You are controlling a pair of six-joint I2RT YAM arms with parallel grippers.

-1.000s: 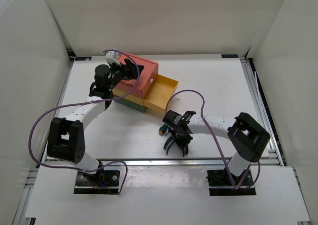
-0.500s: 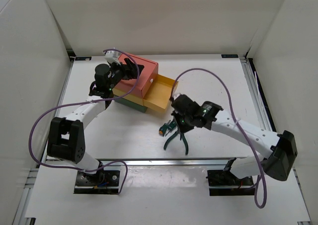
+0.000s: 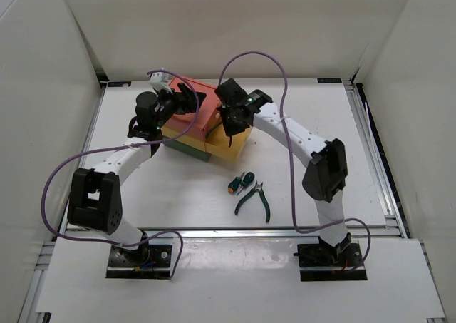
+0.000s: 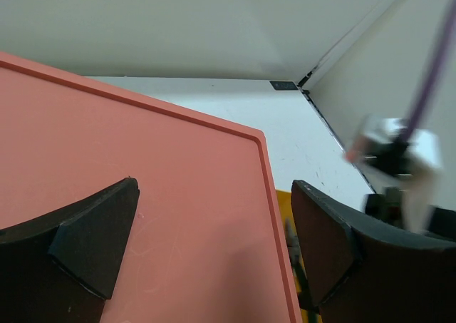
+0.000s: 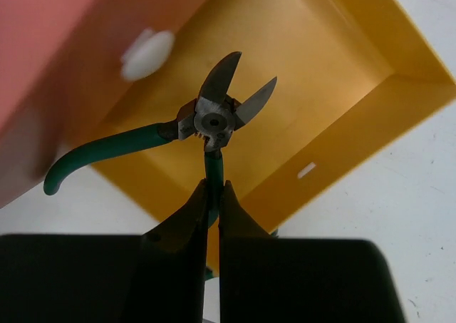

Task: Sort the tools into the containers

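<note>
Beside two screwdrivers [image 3: 233, 186] [image 3: 246, 178] lies one pliers [image 3: 254, 201]; right pincer [image 5: 211, 189] grips second pliers [image 5: 212, 123].

A robotics lab test cell: a flat white table [image 3: 178, 195] boxed in on its left, far and right sides by plain white panel walls [image 3: 235, 23], edged with bare aluminium extrusion rails [image 3: 235, 232]. At the near edge, two white robot arms [image 3: 121, 160] are bolted to black base plates [image 3: 139, 260], with loose purple cables [image 3: 249, 53] trailing from them.

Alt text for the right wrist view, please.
The right gripper is shut on one handle of green-handled cutting pliers, blades open, above the open yellow drawer. A salmon-red box with a white knob sits at left.
</note>
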